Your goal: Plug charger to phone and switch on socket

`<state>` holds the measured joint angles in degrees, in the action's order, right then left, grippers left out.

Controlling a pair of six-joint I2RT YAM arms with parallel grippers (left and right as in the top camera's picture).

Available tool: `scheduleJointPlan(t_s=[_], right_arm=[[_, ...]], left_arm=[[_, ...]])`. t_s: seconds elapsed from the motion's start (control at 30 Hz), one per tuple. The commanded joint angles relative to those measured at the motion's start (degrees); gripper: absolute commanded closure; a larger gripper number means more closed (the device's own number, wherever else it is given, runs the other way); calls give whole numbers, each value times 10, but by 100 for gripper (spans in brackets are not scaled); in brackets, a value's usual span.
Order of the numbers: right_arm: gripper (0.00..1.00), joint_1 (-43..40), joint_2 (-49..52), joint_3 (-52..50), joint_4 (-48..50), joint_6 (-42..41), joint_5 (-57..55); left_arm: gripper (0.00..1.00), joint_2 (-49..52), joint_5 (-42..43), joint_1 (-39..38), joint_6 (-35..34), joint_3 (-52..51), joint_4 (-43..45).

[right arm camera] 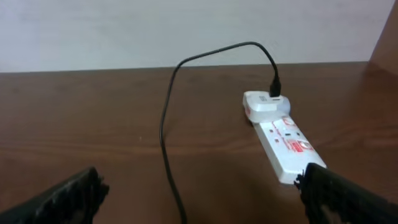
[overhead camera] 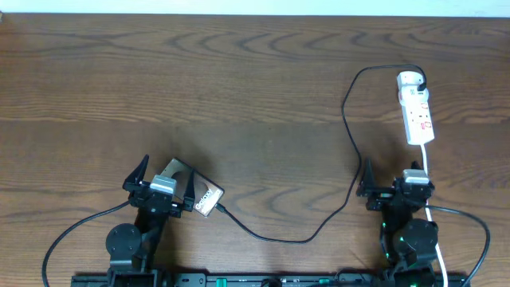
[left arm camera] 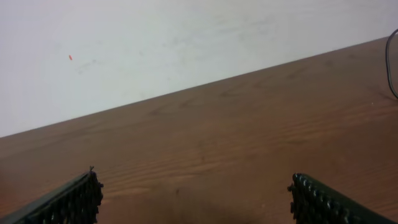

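Because the charger cable (overhead camera: 348,119) sags in a long loop across the bench (overhead camera: 239,72) and passes just beside the right end effector (overhead camera: 396,185), a reach toward the power strip (overhead camera: 417,112) could hook that loop. I judge that a tug there would drag the phone (overhead camera: 198,194) or pull the small connector away from its edge. Pressing the switch carries its own risk: the strip looks light and lies loose, so a sideways push may slide it rather than flip the rocker. Its white cord (overhead camera: 428,159) runs back under the right arm, one more thing to catch. Both end effectors stand spread wide and hold nothing. The left end effector (overhead camera: 163,183) hovers at the phone with one finger over its corner, so a careless swing might knock it askew.

The phone lies flat and skewed at the near left of the bench — a glossy brownish-grey slab with a pale printed patch at its nearer end. The cable's end touches that end, though I cannot tell whether it is seated. The power strip lies at the far right, white with red markings. A white adapter (right arm camera: 261,104) sits in its far end with the black cable entering from above — the switch's position is too small to read.
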<state>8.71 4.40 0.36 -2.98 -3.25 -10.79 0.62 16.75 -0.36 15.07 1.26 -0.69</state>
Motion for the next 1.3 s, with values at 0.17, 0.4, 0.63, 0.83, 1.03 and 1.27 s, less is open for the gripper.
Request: scheduleJointPlan(t_s=[0.17, 0.4, 0.63, 0.83, 1.03, 1.27], right_arm=[[1, -4, -41, 0, -6, 7, 13], [1, -5, -41, 0, -5, 7, 13], [1, -42, -41, 0, -4, 7, 13], [1, -48, -41, 0, -4, 7, 13], [1, -48, -41, 0, -4, 7, 13], [1, -48, -41, 0, -4, 7, 13]], left_arm=[[5, -3, 6, 3, 3, -10, -20], [5, -3, 6, 3, 3, -10, -20], [5, -3, 6, 3, 3, -10, -20], [5, -3, 6, 3, 3, -10, -20], [5, -3, 6, 3, 3, -10, -20], [5, -3, 6, 3, 3, -10, -20]])
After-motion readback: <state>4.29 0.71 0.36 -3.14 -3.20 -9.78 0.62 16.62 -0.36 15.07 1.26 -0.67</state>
